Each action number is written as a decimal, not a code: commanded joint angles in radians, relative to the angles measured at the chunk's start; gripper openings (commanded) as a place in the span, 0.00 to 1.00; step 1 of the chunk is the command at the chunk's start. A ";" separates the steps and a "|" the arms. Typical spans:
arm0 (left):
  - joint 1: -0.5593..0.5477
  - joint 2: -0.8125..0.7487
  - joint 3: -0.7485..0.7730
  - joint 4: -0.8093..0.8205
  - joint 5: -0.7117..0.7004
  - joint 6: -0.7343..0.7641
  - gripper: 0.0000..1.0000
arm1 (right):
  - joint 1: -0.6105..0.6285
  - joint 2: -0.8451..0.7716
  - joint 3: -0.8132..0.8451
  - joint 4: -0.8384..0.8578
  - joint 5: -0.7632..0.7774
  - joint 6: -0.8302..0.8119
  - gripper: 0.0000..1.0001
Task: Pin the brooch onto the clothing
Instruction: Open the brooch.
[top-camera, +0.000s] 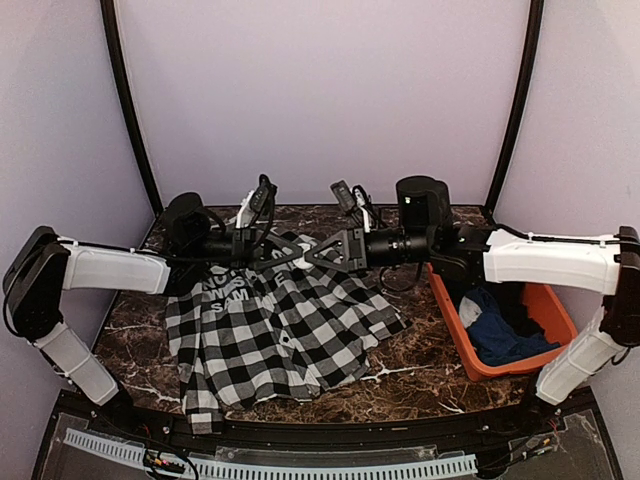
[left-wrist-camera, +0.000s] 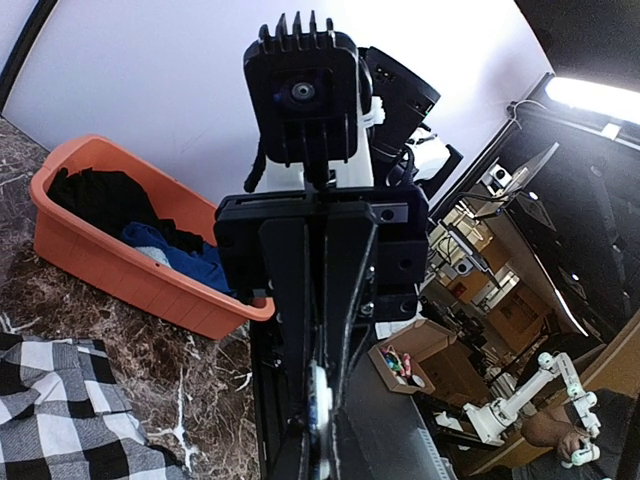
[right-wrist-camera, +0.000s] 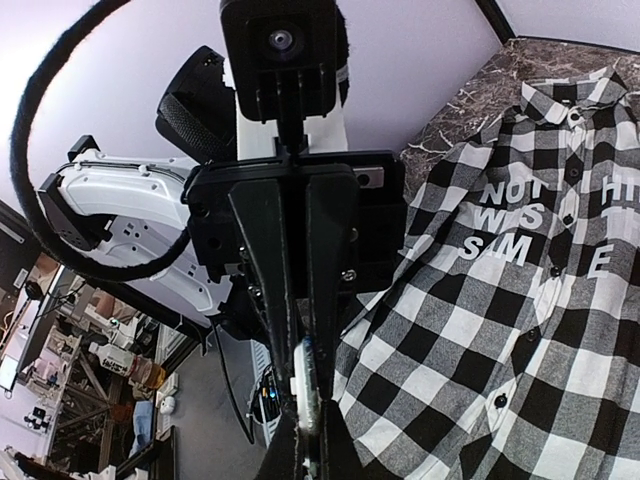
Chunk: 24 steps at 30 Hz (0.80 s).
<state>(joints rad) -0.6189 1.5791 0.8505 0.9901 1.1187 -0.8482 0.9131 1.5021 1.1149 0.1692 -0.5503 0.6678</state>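
Note:
The clothing, a black-and-white checked shirt (top-camera: 270, 330) with white lettering, lies spread on the marble table, collar toward the back. Above its collar end my left gripper (top-camera: 290, 252) and right gripper (top-camera: 318, 254) meet tip to tip in mid-air. A thin white brooch (left-wrist-camera: 322, 398) with a blue edge is seen edge-on, pinched between the dark fingers in the left wrist view. The right wrist view shows the same brooch (right-wrist-camera: 304, 375) clamped between that gripper's fingers, with the shirt (right-wrist-camera: 520, 300) below and to the right. Both grippers are shut on it.
An orange bin (top-camera: 470, 345) stands at the table's right side, holding a dark blue garment (top-camera: 500, 330) and black cloth. Marble tabletop (top-camera: 420, 370) shows between shirt and bin. Curved black posts frame the back corners.

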 joint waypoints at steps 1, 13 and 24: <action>-0.016 -0.035 0.019 -0.194 -0.026 0.193 0.01 | 0.015 0.013 0.071 0.003 0.062 0.067 0.00; -0.037 -0.069 0.050 -0.421 -0.095 0.369 0.03 | 0.051 0.038 0.164 -0.054 0.187 0.144 0.00; -0.044 -0.075 0.026 -0.315 -0.060 0.302 0.26 | 0.059 0.055 0.189 -0.072 0.301 0.163 0.00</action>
<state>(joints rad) -0.6170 1.5017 0.8852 0.6140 0.9817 -0.5247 0.9577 1.5391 1.2423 -0.0616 -0.3428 0.8005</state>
